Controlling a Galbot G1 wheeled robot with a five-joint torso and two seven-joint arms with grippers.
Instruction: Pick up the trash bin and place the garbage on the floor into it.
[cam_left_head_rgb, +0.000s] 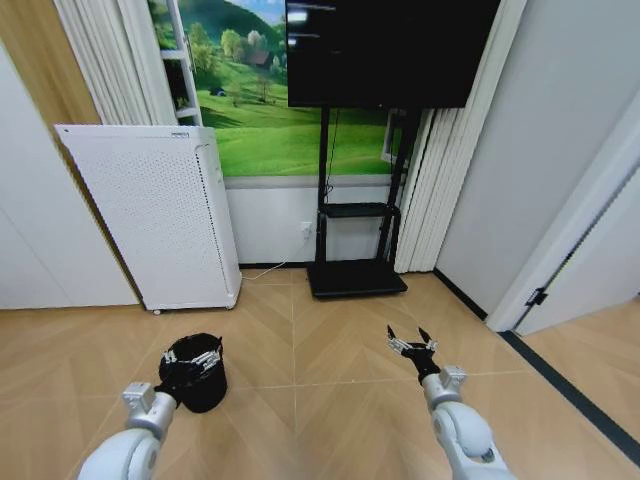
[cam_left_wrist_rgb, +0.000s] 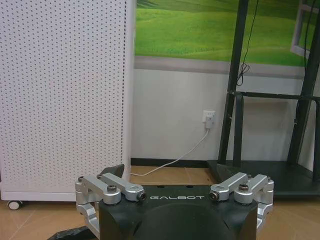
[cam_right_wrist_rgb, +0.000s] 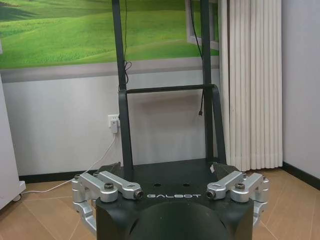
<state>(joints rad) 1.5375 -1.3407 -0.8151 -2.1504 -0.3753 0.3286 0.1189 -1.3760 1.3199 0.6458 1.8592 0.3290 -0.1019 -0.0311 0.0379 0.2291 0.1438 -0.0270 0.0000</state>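
The small round black trash bin (cam_left_head_rgb: 197, 372), lined with a crinkly black plastic bag, is sitting at the left claw (cam_left_head_rgb: 185, 362), in front of the tall white perforated appliance (cam_left_head_rgb: 155, 215) and a little toward the robot from it. The left claw is reaching over the near rim of the bin, its fingers overlapping the bag; they are wide open and not clamping the rim. In the left wrist view a scrap of black bag (cam_left_wrist_rgb: 75, 233) is showing beside the claw's base, and the white appliance is filling the side nearest it.

The right claw (cam_left_head_rgb: 413, 343) is hovering above the light tan herringbone parquet floor (cam_left_head_rgb: 320, 330), well to the right of the appliance and clear of the bin, with its fingers spread wide and holding nothing. It is pointing toward the black wheeled screen stand (cam_left_head_rgb: 355, 272), which is standing against the wall just right of the appliance. A white cable (cam_left_wrist_rgb: 172, 161) is running from a wall socket (cam_left_wrist_rgb: 208, 118) down toward the floor between the appliance and the stand.
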